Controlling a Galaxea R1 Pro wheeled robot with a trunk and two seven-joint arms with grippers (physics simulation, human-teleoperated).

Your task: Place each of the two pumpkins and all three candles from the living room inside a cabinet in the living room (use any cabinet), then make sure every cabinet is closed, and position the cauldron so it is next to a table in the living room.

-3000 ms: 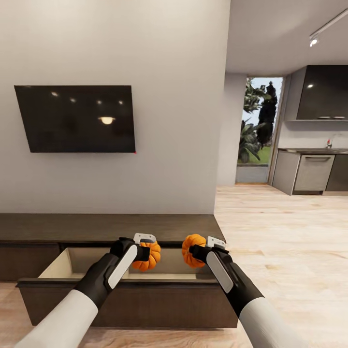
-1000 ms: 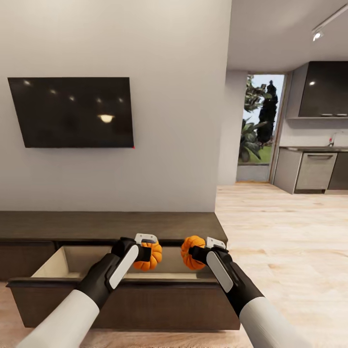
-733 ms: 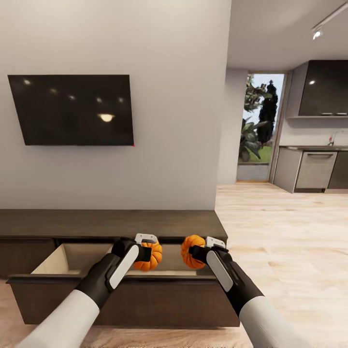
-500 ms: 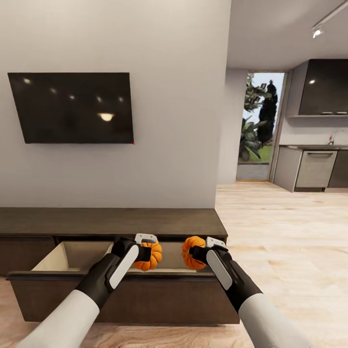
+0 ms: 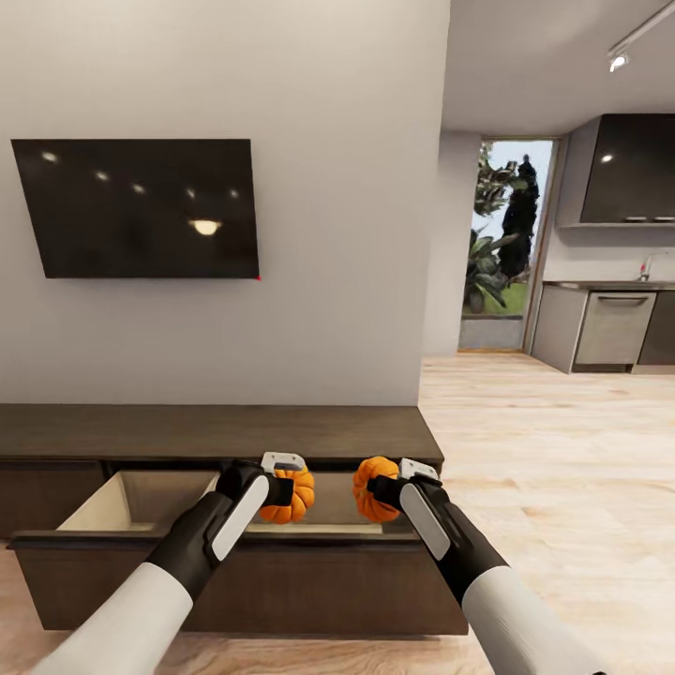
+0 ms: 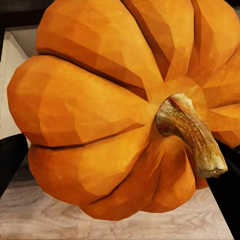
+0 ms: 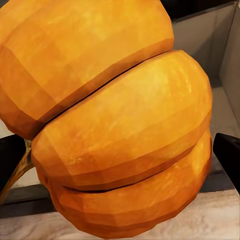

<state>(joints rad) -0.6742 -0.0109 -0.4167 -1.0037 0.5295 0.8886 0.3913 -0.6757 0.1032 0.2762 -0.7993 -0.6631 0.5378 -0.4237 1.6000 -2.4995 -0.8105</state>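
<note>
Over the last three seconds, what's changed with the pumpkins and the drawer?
Only the camera has moved: the view has shifted, so the open drawer and cabinet sit a little differently in the picture. Nothing was taken or released. The left gripper still holds one pumpkin and the right gripper the other pumpkin, both above the drawer.

wall TV (image 5: 141, 208) | kitchen dishwasher (image 5: 613, 328) | glass door with plants (image 5: 506, 246) | wood floor (image 5: 562, 441)
</note>
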